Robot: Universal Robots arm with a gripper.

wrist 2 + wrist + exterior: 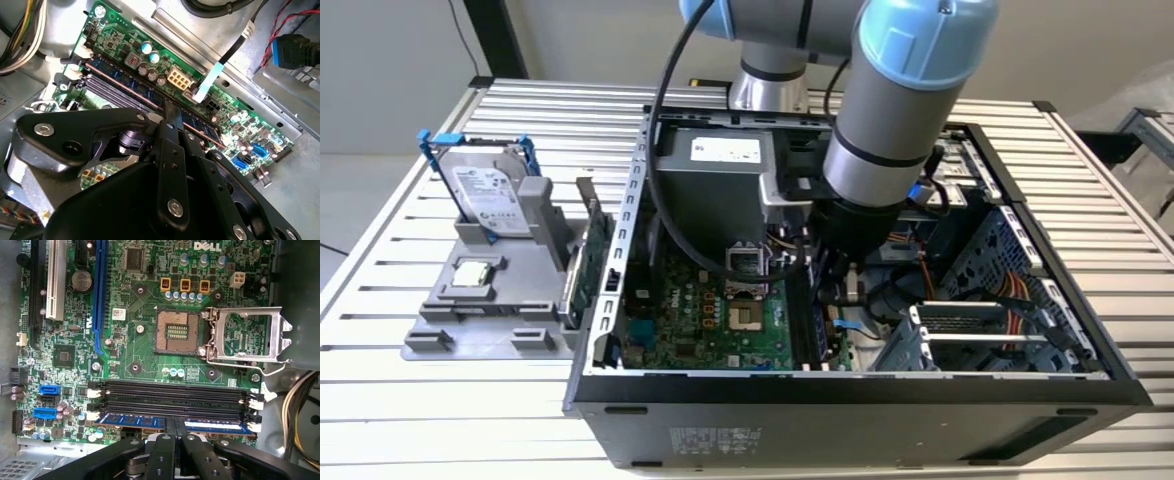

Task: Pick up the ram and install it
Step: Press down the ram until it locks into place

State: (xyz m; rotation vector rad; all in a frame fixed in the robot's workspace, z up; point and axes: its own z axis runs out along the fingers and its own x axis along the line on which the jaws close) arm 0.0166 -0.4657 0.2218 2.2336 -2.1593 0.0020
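The ram (131, 420) is a long blue-green stick lying along the outermost of the memory slots (170, 390) on the green motherboard (707, 320), inside the open computer case (854, 400). In the second wrist view the ram (125, 80) runs slantwise across the board. My gripper (177, 429) is down inside the case at the stick's middle, its two black fingers (167, 440) closed on either side of the stick. In the exterior view the gripper (838, 298) hangs below the blue-grey arm, over the board's right part.
Beside the case, at the exterior view's left, a grey holder (480, 310) carries a hard drive (487, 195) in a blue frame and a green card (594, 265). The CPU socket (175, 332) stands with its metal bracket (247, 337) flipped open. Cable bundles (1001, 300) crowd the case's right part.
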